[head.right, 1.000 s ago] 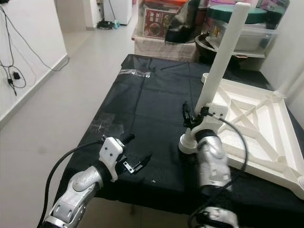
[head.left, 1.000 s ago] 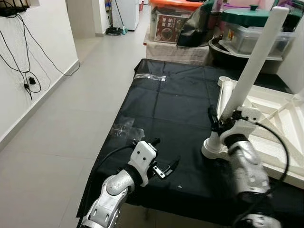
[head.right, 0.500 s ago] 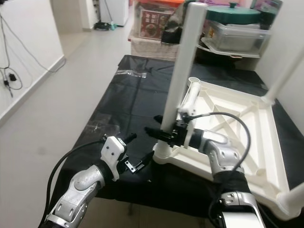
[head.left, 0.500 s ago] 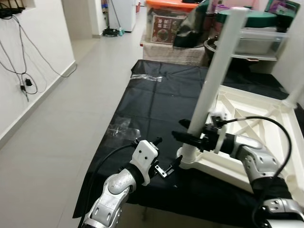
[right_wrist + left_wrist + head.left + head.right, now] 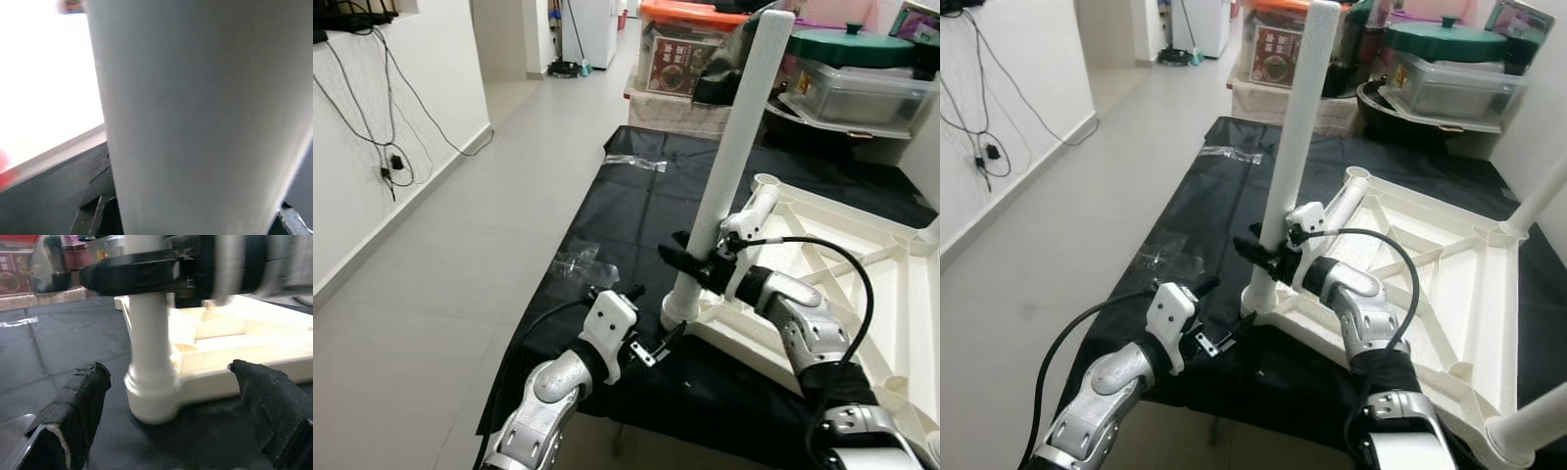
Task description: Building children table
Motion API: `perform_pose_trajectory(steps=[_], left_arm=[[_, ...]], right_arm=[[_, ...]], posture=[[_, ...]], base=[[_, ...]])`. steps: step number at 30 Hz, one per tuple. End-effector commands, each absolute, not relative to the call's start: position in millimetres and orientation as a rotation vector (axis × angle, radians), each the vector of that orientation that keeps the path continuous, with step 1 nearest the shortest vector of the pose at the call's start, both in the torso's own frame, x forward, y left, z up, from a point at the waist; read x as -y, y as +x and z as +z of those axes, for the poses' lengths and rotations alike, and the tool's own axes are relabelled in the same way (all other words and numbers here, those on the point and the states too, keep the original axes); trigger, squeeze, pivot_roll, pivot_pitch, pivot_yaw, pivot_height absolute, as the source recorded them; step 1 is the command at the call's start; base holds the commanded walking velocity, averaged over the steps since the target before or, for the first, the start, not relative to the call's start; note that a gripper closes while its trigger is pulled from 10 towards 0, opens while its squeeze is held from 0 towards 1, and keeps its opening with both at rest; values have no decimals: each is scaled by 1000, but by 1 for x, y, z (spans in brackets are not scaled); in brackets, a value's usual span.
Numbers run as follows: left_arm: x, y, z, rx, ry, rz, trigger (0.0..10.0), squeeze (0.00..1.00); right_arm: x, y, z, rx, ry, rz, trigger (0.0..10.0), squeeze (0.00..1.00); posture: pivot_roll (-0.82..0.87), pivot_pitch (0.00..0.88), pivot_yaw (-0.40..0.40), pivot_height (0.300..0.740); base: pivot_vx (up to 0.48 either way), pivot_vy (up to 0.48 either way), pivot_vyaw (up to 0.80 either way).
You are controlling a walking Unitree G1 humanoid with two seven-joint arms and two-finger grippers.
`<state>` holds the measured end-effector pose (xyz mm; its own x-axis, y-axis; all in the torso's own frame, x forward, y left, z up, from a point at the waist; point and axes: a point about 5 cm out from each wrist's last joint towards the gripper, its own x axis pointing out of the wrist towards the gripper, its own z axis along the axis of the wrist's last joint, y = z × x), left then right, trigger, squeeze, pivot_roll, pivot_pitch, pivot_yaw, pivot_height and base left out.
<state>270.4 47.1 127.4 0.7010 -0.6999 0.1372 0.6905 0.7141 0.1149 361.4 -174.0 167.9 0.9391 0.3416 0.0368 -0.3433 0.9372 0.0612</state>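
A white children's table top (image 5: 847, 284) lies upside down on the black-covered table (image 5: 636, 211). A long white leg (image 5: 734, 157) rises from its near left corner, leaning slightly. My right gripper (image 5: 690, 264) is shut on the leg a little above the socket; the leg's surface (image 5: 186, 107) is very close in the right wrist view. My left gripper (image 5: 656, 315) hovers open just in front of the leg's base (image 5: 149, 401), its padded fingers (image 5: 73, 406) spread on either side and touching nothing. Two more legs (image 5: 1538, 196) stand at the right-hand corners.
Crumpled clear plastic wrapping (image 5: 576, 264) lies on the cloth left of the leg, and more (image 5: 631, 162) at the far edge. Storage boxes (image 5: 685, 49) and a green-lidded pot (image 5: 852, 44) crowd the back. Tiled floor (image 5: 460, 255) runs along the left, with cables (image 5: 386, 157) on the wall.
The table top and its leg have slid left across the cloth, and the leg now stands straighter. My right arm has come round to grip from the right. The left gripper has hardly moved.
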Motion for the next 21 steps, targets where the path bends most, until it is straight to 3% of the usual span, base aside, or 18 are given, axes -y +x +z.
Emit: perform_pose_trajectory(steps=[1,3,6,10,11,14,15,16,19,20,21], left_arm=[[-48,270,123,159,62,-777,10000,0],[-48,271,124,160,62,-778,10000,0],[-47,271,124,160,63,-778,10000,0],[-47,271,124,161,63,-775,10000,0],[-47,272,125,162,63,-774,10000,0],[-47,272,125,162,62,-773,10000,0],[-47,272,125,163,62,-773,10000,0],[-46,272,125,164,60,-772,10000,0],[-46,272,126,166,56,-768,10000,0],[-46,272,126,166,53,-765,10000,0],[-46,273,126,166,52,-765,10000,0]], right_arm=[[220,357,166,26,67,-44,0,0],[243,335,158,25,99,-471,0,0],[240,320,153,28,143,-614,0,0],[224,317,152,47,179,-644,0,0],[212,322,152,66,201,-585,2941,0],[205,326,152,80,214,-541,2941,0],[198,329,153,107,196,-471,10000,0],[196,331,153,131,181,-417,10000,1000],[200,333,153,158,154,-375,10000,1000],[208,333,154,163,167,-358,10000,0],[215,334,155,168,195,-310,10000,0]], posture=[[75,0,-81,740],[75,0,-81,740],[75,0,-81,740],[78,0,-82,740],[75,0,-80,740],[75,0,-80,740],[73,0,-84,740],[68,0,-91,740],[66,0,-93,740],[66,0,-93,740],[47,0,-78,740]], base=[[0,0,0],[0,0,0],[0,0,0],[0,0,0],[0,0,0],[0,0,0],[0,0,0],[0,0,0],[0,0,0],[0,0,0],[0,0,0]])
